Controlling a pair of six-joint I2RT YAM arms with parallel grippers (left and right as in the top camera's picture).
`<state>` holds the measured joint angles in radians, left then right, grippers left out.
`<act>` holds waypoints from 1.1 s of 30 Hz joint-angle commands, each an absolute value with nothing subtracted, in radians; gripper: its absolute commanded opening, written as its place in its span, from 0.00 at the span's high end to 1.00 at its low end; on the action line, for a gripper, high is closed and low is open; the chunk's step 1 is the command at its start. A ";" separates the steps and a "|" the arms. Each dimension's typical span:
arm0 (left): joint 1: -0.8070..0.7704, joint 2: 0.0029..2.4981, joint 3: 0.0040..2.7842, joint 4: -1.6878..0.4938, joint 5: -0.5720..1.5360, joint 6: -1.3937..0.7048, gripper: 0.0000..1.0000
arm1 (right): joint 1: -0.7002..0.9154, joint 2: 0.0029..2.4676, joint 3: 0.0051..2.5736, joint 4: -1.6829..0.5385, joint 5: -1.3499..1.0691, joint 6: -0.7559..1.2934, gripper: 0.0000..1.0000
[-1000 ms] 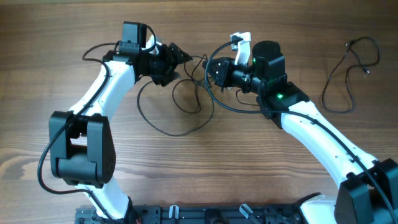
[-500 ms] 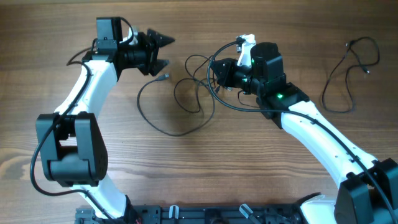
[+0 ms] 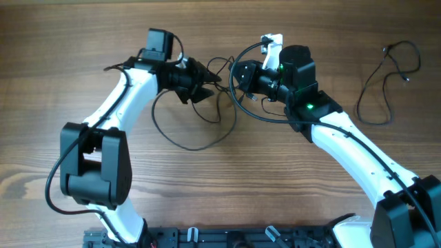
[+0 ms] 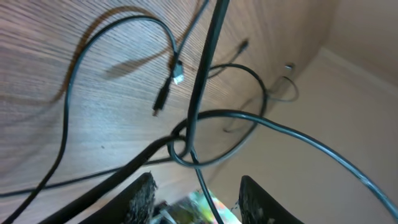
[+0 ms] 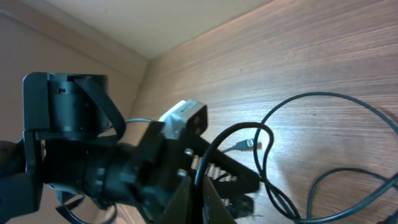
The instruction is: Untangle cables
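My left jaws stand part open astride a strand of the cables [image 3: 198,148], right jaws clenched on another, both arms reaching inward over the tangle at the worktop's [image 3: 275,200] far centre.

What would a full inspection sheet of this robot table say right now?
Surface: wooden table, bare grain.
Job's things: tangled cords looped between the two arms; one spare cord lies apart at the far right.
Clutter: nothing seen.
Grippers: left gripper open, a cord running between its fingers; right gripper shut, seemingly pinching a cord of the tangle.
Cables: thicker arm wires run along the robot itself.
Surroundings: pale wall past the table edge.
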<state>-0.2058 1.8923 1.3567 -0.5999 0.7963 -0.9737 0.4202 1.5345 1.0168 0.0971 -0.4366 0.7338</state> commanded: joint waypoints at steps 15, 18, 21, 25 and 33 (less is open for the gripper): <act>-0.244 1.893 1.356 -0.706 0.147 -0.949 0.96 | 0.418 1.549 1.026 0.103 -0.472 0.686 0.96; -0.244 1.893 1.356 -0.716 0.108 -0.949 0.96 | 0.418 1.549 1.026 0.088 -0.473 0.673 0.96; -0.244 1.893 1.356 -0.715 0.075 -0.949 0.96 | 0.418 1.549 1.026 0.070 -0.473 0.675 0.96; -0.244 1.893 1.356 -0.715 0.050 -0.949 0.87 | 0.418 1.549 1.026 0.060 -0.530 0.681 0.96; -0.244 1.895 1.356 -0.715 -0.065 -0.949 0.84 | 0.418 1.549 1.026 0.001 -0.475 0.513 0.95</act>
<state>-0.2432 1.8923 1.3567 -0.7147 0.0154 -0.9550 0.4198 1.5345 1.0168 0.0414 -0.5163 0.6392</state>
